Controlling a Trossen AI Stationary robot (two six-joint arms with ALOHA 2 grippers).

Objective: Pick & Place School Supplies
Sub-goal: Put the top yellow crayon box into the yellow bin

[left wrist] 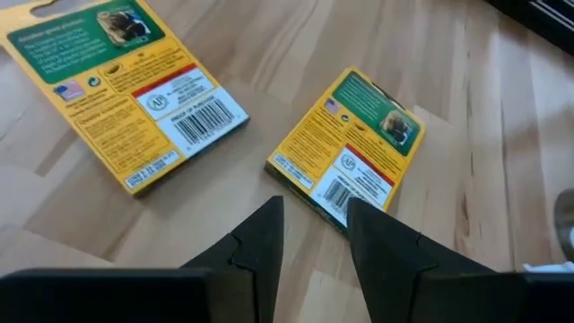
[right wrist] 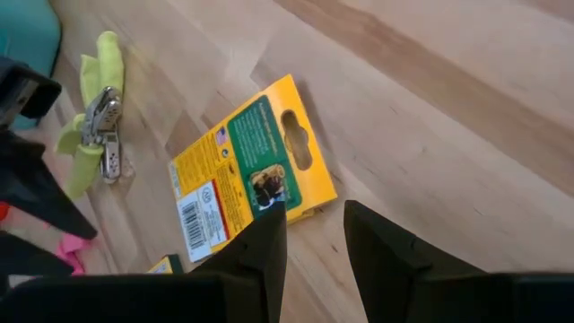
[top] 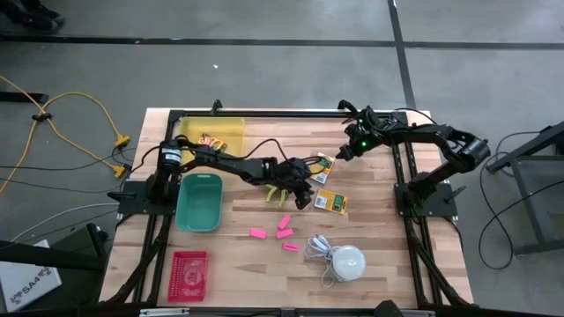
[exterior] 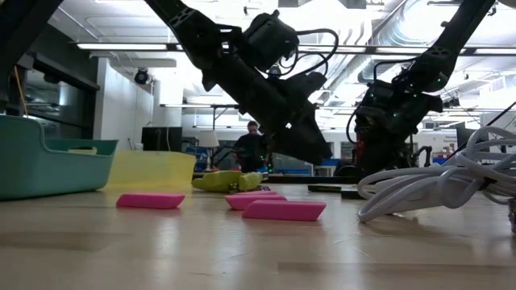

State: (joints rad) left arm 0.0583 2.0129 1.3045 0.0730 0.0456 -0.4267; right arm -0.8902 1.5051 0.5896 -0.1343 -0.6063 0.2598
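Yellow-and-green boxes [left wrist: 352, 144], lime-green hole punch, pink erasers [exterior: 284, 210], teal bin [top: 199, 202], red basket [top: 188, 275], pale striped wood table [top: 388, 255].

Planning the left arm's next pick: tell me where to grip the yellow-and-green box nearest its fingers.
Probably pinch the box across its narrow width, on the two long edges near the barcode end, coming down from above. It lies flat on the table, back up, so only thin edges offer purchase. The open left gripper hangs by that end.

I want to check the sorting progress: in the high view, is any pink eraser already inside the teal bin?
No, the teal bin holds nothing, and the pink erasers lie on the bare table beside it.
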